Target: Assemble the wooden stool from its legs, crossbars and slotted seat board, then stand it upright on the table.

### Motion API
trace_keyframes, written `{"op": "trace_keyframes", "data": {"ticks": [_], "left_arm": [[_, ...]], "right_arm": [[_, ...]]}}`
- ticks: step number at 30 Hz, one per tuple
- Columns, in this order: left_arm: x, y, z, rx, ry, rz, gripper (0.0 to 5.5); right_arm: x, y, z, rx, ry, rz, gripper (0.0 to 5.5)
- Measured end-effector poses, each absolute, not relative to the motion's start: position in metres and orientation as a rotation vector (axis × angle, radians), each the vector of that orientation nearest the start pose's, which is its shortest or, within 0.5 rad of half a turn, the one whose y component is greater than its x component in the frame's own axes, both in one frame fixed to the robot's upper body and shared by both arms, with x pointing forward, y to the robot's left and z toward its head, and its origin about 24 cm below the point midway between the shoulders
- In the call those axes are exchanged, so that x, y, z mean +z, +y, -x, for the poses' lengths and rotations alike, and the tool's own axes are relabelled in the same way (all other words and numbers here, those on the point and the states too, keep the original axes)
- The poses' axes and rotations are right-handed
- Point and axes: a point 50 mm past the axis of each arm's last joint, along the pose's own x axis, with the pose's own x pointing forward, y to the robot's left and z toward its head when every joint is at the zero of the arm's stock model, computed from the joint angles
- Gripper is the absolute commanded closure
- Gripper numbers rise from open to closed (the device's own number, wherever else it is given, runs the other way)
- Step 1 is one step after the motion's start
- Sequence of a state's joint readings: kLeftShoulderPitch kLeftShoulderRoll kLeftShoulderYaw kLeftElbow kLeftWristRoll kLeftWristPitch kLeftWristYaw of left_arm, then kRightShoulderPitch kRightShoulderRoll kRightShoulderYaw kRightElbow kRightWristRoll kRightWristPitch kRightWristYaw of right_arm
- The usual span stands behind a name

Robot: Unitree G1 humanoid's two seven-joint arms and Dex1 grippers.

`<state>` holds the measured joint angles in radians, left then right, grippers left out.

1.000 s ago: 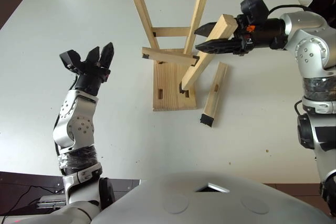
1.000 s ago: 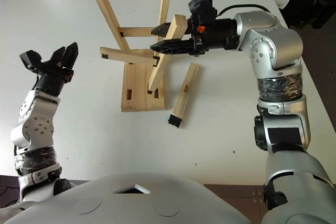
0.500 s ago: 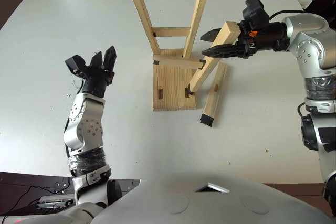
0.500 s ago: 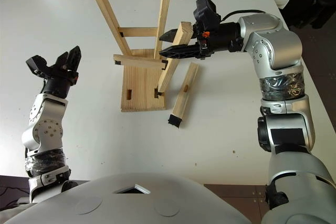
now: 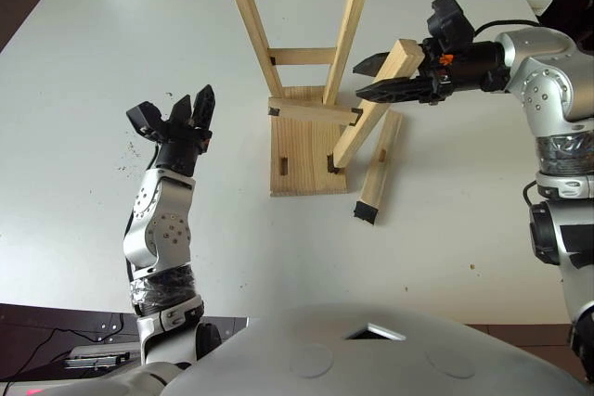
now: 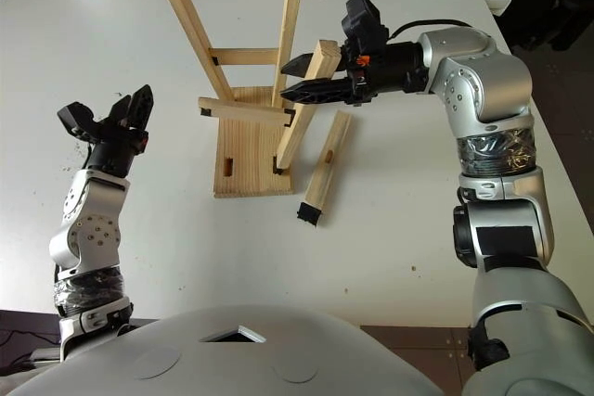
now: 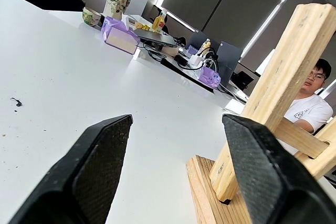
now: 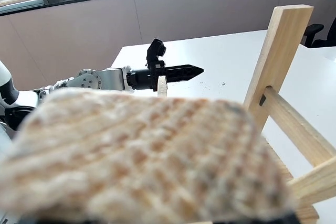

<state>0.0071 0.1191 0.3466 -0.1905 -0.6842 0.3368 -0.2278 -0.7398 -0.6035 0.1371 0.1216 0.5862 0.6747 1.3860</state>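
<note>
The right fingers (image 5: 385, 90) clamp the tilted leg (image 5: 362, 122) near its top, and its foot sits at a slot of the board (image 5: 302, 173), which lies flat on the counter (image 5: 93, 62). The leg probably needs tipping upright, then a straight push down so it seats without jamming. The left fingers (image 5: 203, 107), spread and empty beside the board, could steady the crossbar (image 5: 311, 108).

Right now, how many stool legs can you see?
4. Two stand in the seat board, the far left leg and far right leg, joined by a crossbar. The right end effector holds the tilted leg. The loose leg lies on the table beside the board.
</note>
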Motion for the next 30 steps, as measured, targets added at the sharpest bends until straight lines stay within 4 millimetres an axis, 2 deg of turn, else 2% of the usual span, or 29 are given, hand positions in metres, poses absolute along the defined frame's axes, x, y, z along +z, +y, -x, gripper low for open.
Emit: {"op": "trace_keyframes", "data": {"ticks": [13, 24, 28, 30], "left_arm": [[0.070, 0.218, -0.241, -0.081, -0.020, 0.555, 2.32], [0.057, 0.202, -0.220, -0.123, 0.038, 0.574, 2.32], [0.057, 0.192, -0.219, -0.152, 0.041, 0.583, 2.32], [0.056, 0.187, -0.219, -0.168, 0.050, 0.587, 2.32]], "right_arm": [[0.190, -0.145, -0.310, 1.582, 0.212, 0.055, 3.47], [0.192, -0.135, -0.312, 1.623, 0.217, 0.160, 3.47], [0.189, -0.125, -0.302, 1.678, 0.184, 0.256, 3.47], [0.180, -0.123, -0.295, 1.688, 0.176, 0.303, 3.47]]}}
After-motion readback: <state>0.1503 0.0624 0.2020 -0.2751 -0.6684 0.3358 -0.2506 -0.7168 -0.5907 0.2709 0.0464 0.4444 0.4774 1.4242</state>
